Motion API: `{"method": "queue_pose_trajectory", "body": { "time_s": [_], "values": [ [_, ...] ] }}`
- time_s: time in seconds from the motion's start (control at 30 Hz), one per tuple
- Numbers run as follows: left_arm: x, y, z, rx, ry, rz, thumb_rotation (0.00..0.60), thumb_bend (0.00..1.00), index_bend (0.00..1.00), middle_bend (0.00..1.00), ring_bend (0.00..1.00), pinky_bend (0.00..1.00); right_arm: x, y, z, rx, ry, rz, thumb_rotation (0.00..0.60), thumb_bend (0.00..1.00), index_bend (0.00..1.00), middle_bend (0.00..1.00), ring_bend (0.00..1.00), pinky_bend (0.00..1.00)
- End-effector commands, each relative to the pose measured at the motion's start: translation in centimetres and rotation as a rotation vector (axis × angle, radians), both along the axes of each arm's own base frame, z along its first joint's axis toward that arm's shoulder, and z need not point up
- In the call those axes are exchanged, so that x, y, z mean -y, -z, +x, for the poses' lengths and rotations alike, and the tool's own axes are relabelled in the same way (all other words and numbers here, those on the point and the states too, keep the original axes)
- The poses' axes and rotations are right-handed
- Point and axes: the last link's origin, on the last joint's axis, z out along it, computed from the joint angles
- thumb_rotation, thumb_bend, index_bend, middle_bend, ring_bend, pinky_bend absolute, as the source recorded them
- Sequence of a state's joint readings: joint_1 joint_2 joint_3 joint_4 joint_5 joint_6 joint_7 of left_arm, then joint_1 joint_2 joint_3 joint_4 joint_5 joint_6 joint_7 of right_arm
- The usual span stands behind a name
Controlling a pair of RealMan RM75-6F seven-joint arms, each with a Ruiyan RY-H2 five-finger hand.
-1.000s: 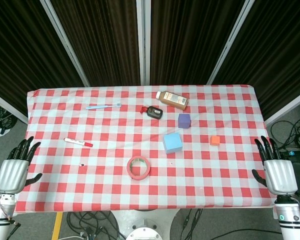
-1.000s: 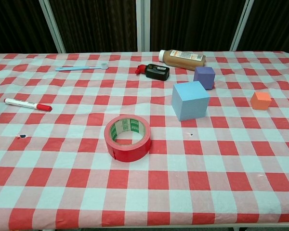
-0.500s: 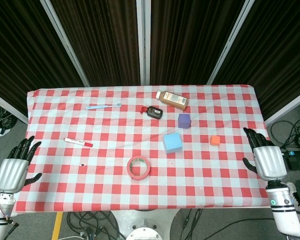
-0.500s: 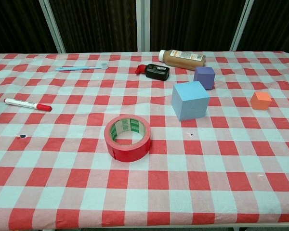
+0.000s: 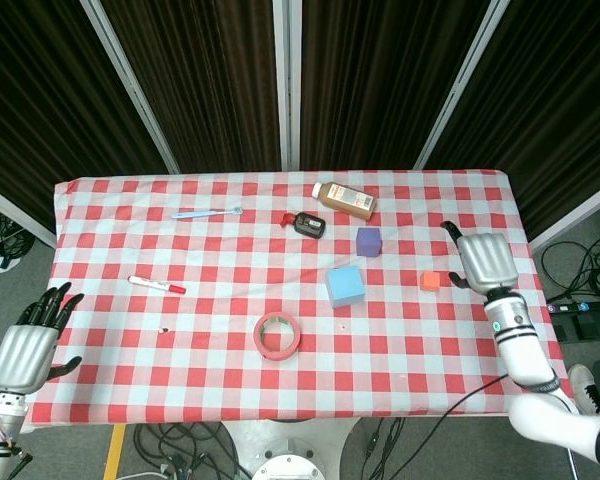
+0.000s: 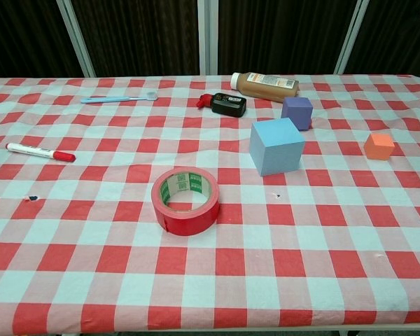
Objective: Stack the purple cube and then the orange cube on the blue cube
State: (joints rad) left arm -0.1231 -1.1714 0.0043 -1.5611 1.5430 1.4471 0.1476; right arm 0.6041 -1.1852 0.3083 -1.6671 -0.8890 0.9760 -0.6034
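Note:
The blue cube (image 5: pixel 345 286) (image 6: pixel 276 145) sits right of the table's middle. Just behind it and to its right stands the smaller purple cube (image 5: pixel 369 241) (image 6: pixel 297 113). The small orange cube (image 5: pixel 430 281) (image 6: pixel 379 145) lies further right. My right hand (image 5: pixel 483 259) hovers over the table's right part, just right of the orange cube, fingers half closed and holding nothing. Off the table's front left corner, my left hand (image 5: pixel 27 343) is open and empty. Neither hand shows in the chest view.
A red tape roll (image 5: pixel 278 334) (image 6: pixel 185 200) lies near the front middle. At the back are a brown bottle (image 5: pixel 345 199) on its side, a small black and red tool (image 5: pixel 305 223) and a light blue toothbrush (image 5: pixel 207 212). A red-capped marker (image 5: pixel 156 284) lies left.
My right hand has moved inward from off the table's front right corner to beside the orange cube. The left hand has barely shifted. The cubes have not moved.

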Motion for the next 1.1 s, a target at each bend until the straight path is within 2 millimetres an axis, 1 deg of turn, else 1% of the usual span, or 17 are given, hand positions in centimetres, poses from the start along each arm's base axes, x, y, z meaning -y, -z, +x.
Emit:
{"method": "queue_pose_trajectory", "body": {
  "time_s": [0.03,0.17,0.23,0.43,0.57,0.73,0.87,0.97,1.1],
  "values": [
    [-0.1,-0.1,-0.1,0.005,0.0,-0.002,0.6,0.16,0.16,0.12,0.06,0.21,5.2,3.1,3.3,-0.072,0.027,0.024,0.6,0.11,0.16,1.0,1.0,0.95],
    [0.0,-0.4,-0.3,0.009,-0.002,-0.008,0.6,0.16,0.16,0.12,0.07,0.21,6.9,4.7,4.0,-0.069,0.063,0.031,0.6,0.11,0.11,1.0,1.0,0.95],
    [0.0,-0.5,-0.4,0.01,-0.003,-0.007,0.6,0.16,0.16,0.12,0.07,0.21,7.6,5.6,4.3,-0.04,0.095,0.043,0.6,0.11,0.1,1.0,1.0,0.95],
    [0.0,-0.7,-0.9,0.015,-0.016,-0.012,0.6,0.16,0.16,0.12,0.07,0.21,8.6,8.0,4.8,-0.005,0.145,0.086,0.6,0.12,0.1,1.0,1.0,0.95],
    [-0.1,-0.6,-1.1,0.018,-0.016,-0.02,0.6,0.16,0.16,0.12,0.06,0.21,9.0,9.4,5.0,0.041,0.181,0.108,0.6,0.13,0.13,1.0,1.0,0.95],
    [-0.3,-0.5,-1.1,0.011,-0.013,-0.031,0.6,0.16,0.16,0.12,0.06,0.21,9.6,10.6,6.0,0.102,0.216,0.12,0.6,0.15,0.16,1.0,1.0,0.95],
    [-0.4,-0.4,-1.1,0.013,-0.013,-0.035,0.6,0.16,0.16,0.12,0.07,0.21,10.1,11.8,6.7,0.145,0.252,0.134,0.6,0.15,0.22,1.0,1.0,0.95],
    [-0.5,-0.2,-1.2,0.01,-0.017,-0.042,0.6,0.16,0.16,0.12,0.07,0.21,10.3,12.6,7.1,0.145,0.26,0.134,0.6,0.15,0.25,1.0,1.0,0.95],
    [-0.6,-0.1,-1.2,0.011,-0.018,-0.048,0.6,0.16,0.16,0.12,0.06,0.21,10.5,13.4,7.2,0.144,0.277,0.124,0.6,0.16,0.26,1.0,1.0,0.95]
  ]
}}
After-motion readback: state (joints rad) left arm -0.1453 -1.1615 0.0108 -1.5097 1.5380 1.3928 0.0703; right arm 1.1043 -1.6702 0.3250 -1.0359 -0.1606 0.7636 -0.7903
